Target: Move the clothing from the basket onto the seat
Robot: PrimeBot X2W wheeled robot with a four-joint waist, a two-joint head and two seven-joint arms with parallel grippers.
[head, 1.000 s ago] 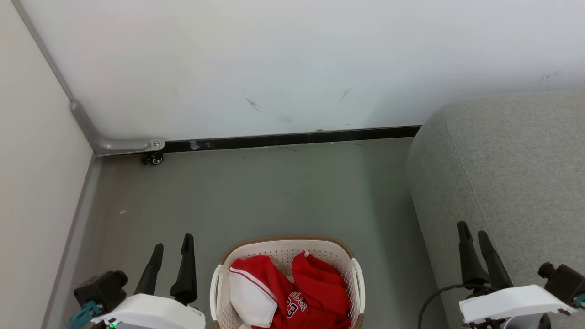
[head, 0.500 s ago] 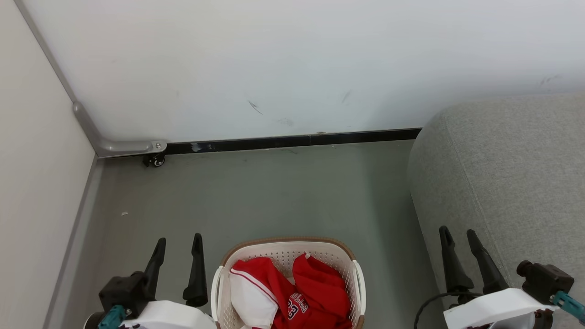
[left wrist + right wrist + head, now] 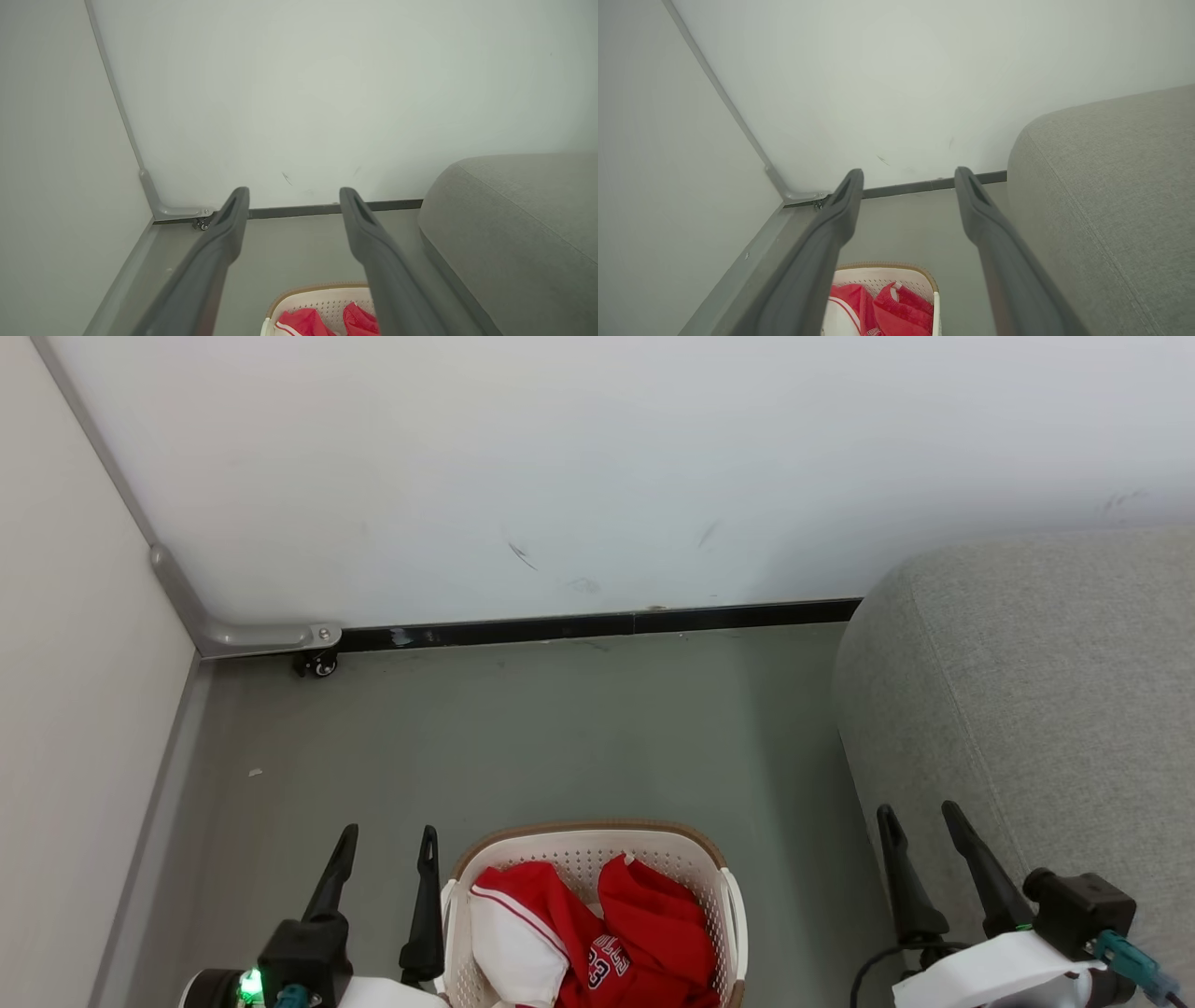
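— Where's the red clothing [image 3: 644, 924]?
— In the cream laundry basket [image 3: 579, 825] on the grey floor [image 3: 560, 728], white wall [image 3: 607, 457] behind, grey seat [image 3: 1027, 691] at right.
— Grippers?
— Left gripper [image 3: 389, 835] and right gripper [image 3: 917, 812] both spread wide, empty.

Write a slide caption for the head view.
Open left gripper and right gripper flank basket of red clothing beside grey seat.

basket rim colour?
Brown, woven-look, on the cream perforated basket. Shows best in the head view.
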